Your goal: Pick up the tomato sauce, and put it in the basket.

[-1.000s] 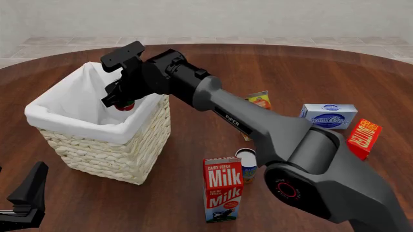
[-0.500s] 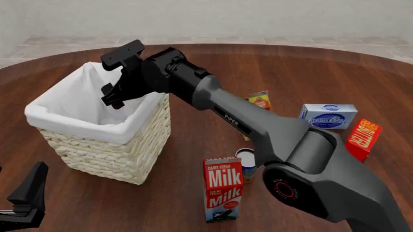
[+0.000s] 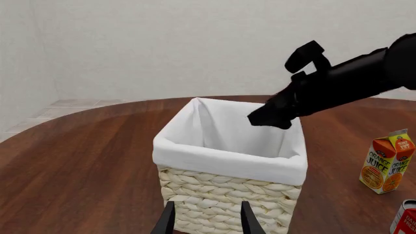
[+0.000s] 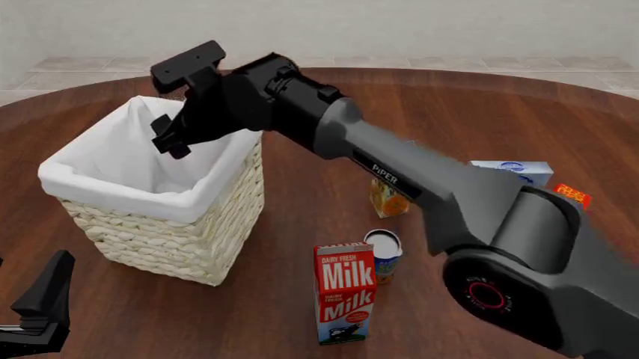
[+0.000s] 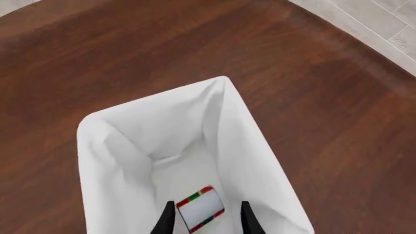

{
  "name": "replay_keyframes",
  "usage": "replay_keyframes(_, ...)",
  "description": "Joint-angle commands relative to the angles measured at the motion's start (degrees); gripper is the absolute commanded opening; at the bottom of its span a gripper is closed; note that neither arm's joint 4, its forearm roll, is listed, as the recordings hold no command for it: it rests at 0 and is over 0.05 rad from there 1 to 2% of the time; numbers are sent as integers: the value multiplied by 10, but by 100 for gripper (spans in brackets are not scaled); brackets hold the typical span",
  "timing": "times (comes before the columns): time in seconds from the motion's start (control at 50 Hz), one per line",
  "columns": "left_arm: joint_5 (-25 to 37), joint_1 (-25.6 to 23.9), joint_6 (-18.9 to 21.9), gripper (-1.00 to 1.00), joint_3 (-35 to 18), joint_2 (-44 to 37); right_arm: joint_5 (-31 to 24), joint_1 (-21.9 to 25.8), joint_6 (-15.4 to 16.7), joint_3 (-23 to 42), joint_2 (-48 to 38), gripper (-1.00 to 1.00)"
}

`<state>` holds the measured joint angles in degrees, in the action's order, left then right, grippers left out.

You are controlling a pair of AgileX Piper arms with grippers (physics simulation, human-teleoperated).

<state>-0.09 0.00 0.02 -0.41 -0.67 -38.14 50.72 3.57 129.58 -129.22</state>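
The tomato sauce [image 5: 198, 208], a small can with a red and green label, lies on its side at the bottom of the basket [image 5: 123, 136]; the front view does not show it. My right gripper [image 5: 203, 223] hangs open and empty above the basket's opening, its fingers apart on either side of the can far below. From the front, the right gripper [image 4: 167, 139] hovers over the far right part of the white-lined wicker basket [image 4: 170, 239]. At the near left edge, low, my left gripper [image 3: 206, 222] stands open, facing the basket [image 3: 227, 195].
A milk carton [image 4: 345, 292] and a blue-and-white can [image 4: 382, 250] stand right of the basket. An orange juice carton [image 4: 384, 200] sits under the right arm. A blue-and-white box [image 4: 514, 170] and a red box [image 4: 571, 193] lie at the far right.
A second ago my right gripper held the can over the basket. It let go, the can dropped inside, and the gripper has risen a little.
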Motion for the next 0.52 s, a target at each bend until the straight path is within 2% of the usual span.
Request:
replay_keyframes(0.02, 2, 0, 0, 100, 0, 2, 21, 8, 9, -83, 81, 100)
replay_keyframes(0.14, 2, 0, 0, 100, 0, 2, 28, 8, 15, -136, 134, 100)
replay_keyframes(0.34, 2, 0, 0, 100, 0, 2, 64, 6, 3, -242, 225, 100)
replay_keyframes(0.5, 2, 0, 0, 100, 0, 2, 123, 2, -18, -370, 338, 100)
replay_keyframes(0.52, 2, 0, 0, 100, 0, 2, 123, 2, -18, -371, 339, 100)
